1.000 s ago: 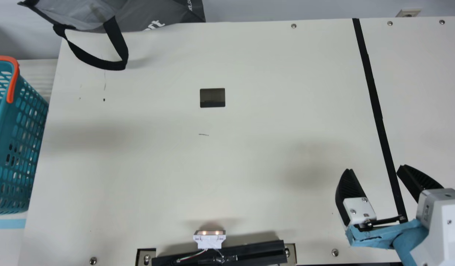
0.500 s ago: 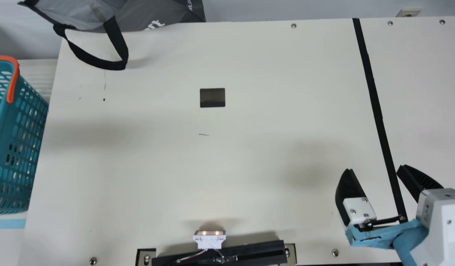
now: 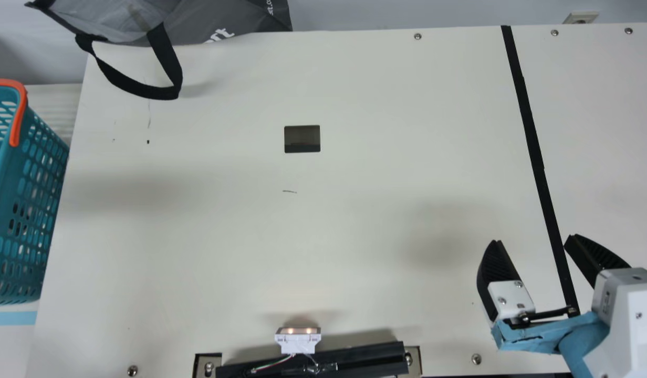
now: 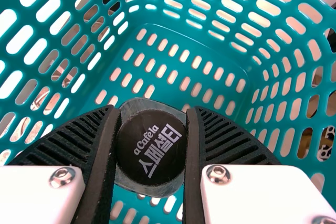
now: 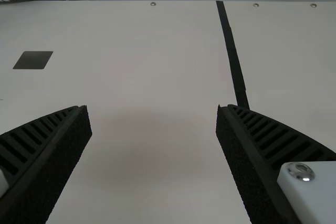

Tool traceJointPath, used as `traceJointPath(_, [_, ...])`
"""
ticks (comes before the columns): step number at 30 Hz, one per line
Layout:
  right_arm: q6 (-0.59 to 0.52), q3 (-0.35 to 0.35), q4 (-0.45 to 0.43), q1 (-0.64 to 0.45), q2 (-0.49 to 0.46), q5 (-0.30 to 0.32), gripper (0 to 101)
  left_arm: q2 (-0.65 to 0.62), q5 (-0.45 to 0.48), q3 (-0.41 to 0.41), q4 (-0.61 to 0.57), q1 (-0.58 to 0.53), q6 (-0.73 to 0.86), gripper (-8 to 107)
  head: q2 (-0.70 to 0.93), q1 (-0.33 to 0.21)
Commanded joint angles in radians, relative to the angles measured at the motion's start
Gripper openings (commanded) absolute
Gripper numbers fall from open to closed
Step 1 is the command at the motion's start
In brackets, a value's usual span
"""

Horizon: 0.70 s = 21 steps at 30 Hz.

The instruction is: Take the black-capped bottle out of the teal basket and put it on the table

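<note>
The black-capped bottle point(image 4: 152, 185) is inside the teal basket point(image 3: 2, 181), which stands along the left edge of the cream surface point(image 3: 355, 236) in the main view. In the left wrist view, its round black cap point(image 4: 151, 156) squarely faces the camera, so the bottle's long axis runs almost straight away from that camera, cap end nearest and base end pointing deeper into the basket. A grey, rounded-square shoulder shows around the cap, and the rest of the body is hidden behind it; I cannot tell how far the bottle tilts from upright, or whether its base touches the basket's floor. The left hand point(image 4: 153, 109) is opening around the bottle at its cap end, one ribbed black finger on each side. The right hand point(image 3: 533, 239) is over the near right part of the surface, beside the black tape strip point(image 3: 533, 147); it is released and holds nothing, its fingers well apart. At the far left of the surface lies the black strap point(image 3: 163, 93) of a grey bag point(image 3: 218, 21).
</note>
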Motion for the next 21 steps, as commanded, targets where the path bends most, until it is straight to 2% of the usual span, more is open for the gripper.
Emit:
traceJointPath(1, [0.000, 0.000, 0.000, 0.000, 0.000, 0.000, 91, -0.002, 0.000, 0.001, 0.013, 0.001, -0.007, 45, 0.008, -0.004])
traceJointPath(2, [0.000, 0.000, 0.000, 0.000, 0.000, 0.000, 91, -0.003, 0.001, 0.001, 0.020, 0.002, -0.013, 55, 0.008, -0.004])
traceJointPath(3, [0.000, 0.000, 0.000, 0.000, 0.000, 0.000, 91, -0.004, 0.001, 0.001, 0.025, 0.004, -0.017, 78, 0.008, -0.004])
traceJointPath(5, [0.000, 0.000, 0.000, 0.000, 0.000, 0.000, 91, -0.005, 0.002, 0.000, 0.036, 0.009, -0.023, 107, 0.008, -0.004])
traceJointPath(11, [0.000, 0.000, 0.000, 0.000, 0.000, 0.000, 91, -0.006, 0.007, -0.005, 0.073, 0.033, -0.040, 107, 0.008, -0.004])
traceJointPath(13, [0.000, 0.000, 0.000, 0.000, 0.000, 0.000, 91, -0.006, 0.009, -0.007, 0.081, 0.043, -0.041, 61, 0.008, -0.004])
traceJointPath(14, [0.000, 0.000, 0.000, 0.000, 0.000, 0.000, 91, -0.006, 0.010, -0.009, 0.085, 0.047, -0.043, 44, 0.008, -0.004])
traceJointPath(15, [0.000, 0.000, 0.000, 0.000, 0.000, 0.000, 91, -0.006, 0.011, -0.010, 0.088, 0.051, -0.044, 0, 0.008, -0.004])
traceJointPath(21, [0.000, 0.000, 0.000, 0.000, 0.000, -0.001, 91, -0.006, 0.017, -0.014, 0.099, 0.069, -0.044, 0, 0.008, -0.004])
